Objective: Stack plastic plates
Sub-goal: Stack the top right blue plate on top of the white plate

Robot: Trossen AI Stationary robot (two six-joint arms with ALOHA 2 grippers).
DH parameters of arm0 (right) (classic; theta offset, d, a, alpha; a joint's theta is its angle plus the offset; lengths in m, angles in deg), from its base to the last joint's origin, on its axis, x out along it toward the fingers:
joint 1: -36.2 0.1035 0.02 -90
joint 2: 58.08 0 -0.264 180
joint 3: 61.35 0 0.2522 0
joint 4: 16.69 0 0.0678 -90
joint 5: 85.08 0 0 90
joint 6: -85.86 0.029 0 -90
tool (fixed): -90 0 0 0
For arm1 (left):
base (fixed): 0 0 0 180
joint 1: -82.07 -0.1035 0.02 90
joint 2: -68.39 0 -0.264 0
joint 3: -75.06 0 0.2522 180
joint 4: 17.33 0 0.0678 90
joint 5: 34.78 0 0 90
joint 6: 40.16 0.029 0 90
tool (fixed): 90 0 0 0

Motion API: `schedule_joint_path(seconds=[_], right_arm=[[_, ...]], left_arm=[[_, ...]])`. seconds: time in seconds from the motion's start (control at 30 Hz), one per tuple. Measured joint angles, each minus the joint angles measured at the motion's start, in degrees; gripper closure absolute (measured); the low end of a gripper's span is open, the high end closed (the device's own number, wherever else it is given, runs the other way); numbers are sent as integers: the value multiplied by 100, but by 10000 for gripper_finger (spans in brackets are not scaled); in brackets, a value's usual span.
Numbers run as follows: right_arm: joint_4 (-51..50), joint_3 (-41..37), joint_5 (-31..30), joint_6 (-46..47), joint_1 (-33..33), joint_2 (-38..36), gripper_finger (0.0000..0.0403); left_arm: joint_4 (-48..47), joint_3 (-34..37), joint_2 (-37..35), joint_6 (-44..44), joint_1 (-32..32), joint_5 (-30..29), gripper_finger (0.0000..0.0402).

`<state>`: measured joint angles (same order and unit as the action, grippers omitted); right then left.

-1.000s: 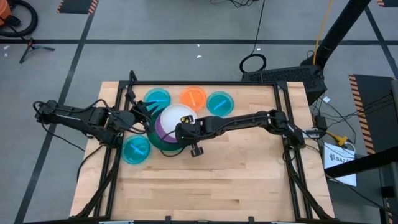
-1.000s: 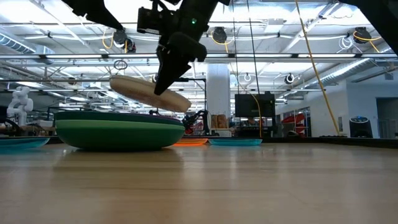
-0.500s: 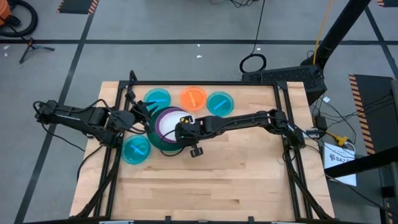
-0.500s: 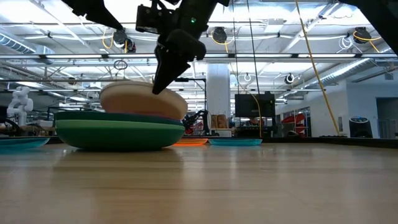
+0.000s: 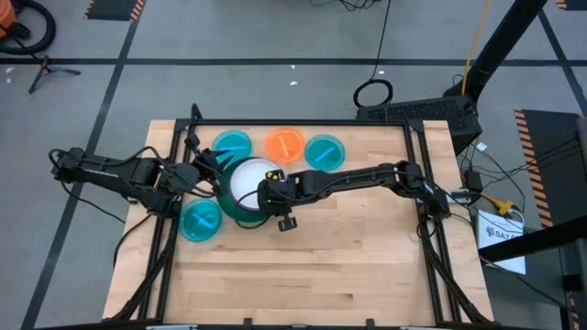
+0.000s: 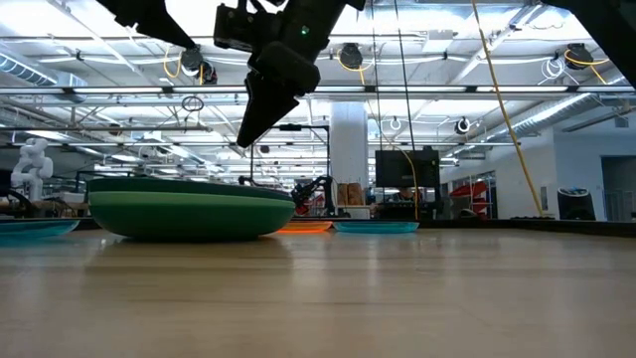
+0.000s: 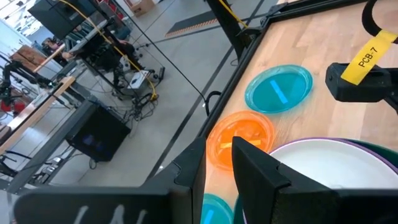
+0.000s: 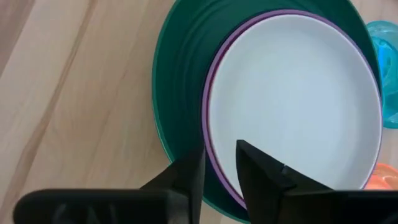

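The stack (image 5: 246, 188) stands left of the table's middle: a white plate (image 8: 298, 106) lies flat on a purple plate (image 8: 214, 87) inside a dark green plate (image 8: 180, 74). In the low view a lighter green plate (image 6: 189, 217) shows beneath. My right gripper (image 8: 219, 163) hovers open over the stack's near-right rim, and stands clear above it in the low view (image 6: 246, 139). My left gripper (image 5: 209, 168) waits at the stack's left side, open and empty (image 7: 219, 162).
Two blue plates (image 5: 232, 144) (image 5: 323, 152) and an orange plate (image 5: 285, 143) lie along the far edge; another blue plate (image 5: 201, 220) lies near-left of the stack. The table's near half and right side are bare wood (image 5: 367, 247). Black frame rails run along the table's edges.
The white plate, held tilted above the stack by my right gripper a second ago, has come down and now lies flat on the purple plate. My right gripper has let go of it and stays just above the stack.
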<state>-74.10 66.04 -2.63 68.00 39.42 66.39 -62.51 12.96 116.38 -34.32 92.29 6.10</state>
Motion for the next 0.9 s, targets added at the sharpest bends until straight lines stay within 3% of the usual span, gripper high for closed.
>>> schedule_joint_path(seconds=[0.3, 0.73, 0.9], right_arm=[[-259, 6, -14, 447, -154, -166, 321], [-2009, -2, -15, 1046, -259, -587, 358], [-2059, 0, -6, 1042, -314, -708, 364]], left_arm=[[-30, 0, 0, -159, -2, 4, 316], [-532, 0, 0, -821, 3, 106, 316], [-762, 0, 0, -1167, 5, 118, 316]])
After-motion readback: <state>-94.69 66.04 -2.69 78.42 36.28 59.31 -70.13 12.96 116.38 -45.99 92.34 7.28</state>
